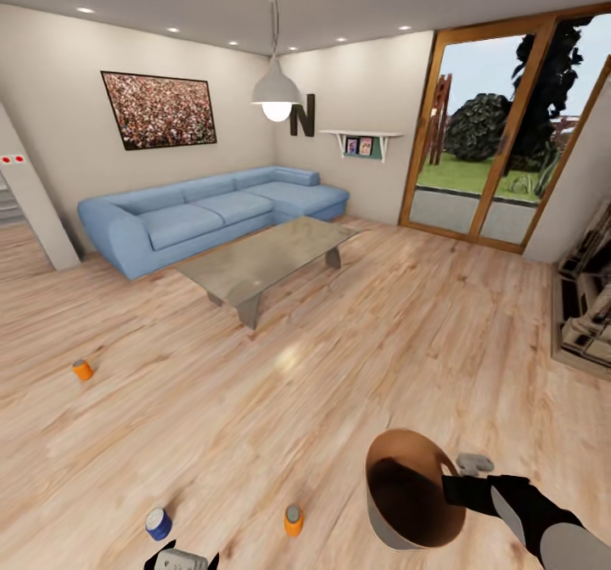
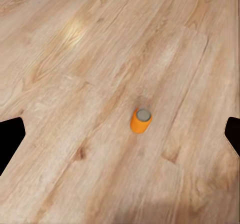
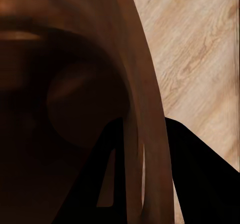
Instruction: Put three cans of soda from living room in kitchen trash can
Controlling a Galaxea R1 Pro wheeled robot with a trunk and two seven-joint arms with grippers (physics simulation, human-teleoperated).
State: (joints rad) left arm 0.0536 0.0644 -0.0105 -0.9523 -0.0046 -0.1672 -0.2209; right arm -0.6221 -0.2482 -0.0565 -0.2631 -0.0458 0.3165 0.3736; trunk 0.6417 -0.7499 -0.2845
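Our right tool [image 1: 454, 487] clamps the trash can [image 1: 399, 544] rim at 5 o'clock, one finger inside. Left tool [image 1: 180, 560] at 6, spread wide, empty. Blue can [image 1: 159, 523] and orange can [image 1: 293, 520] on the floor [image 1: 339, 366] nearby; second orange can [image 1: 82, 370] at 9. Sofa [image 1: 212, 214] far, 11.

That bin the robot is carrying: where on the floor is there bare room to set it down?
The widest bare stretch lies between the coffee table and the bin, running right toward the glass doors. It is more crowded at lower left, by the blue can and two orange cans.
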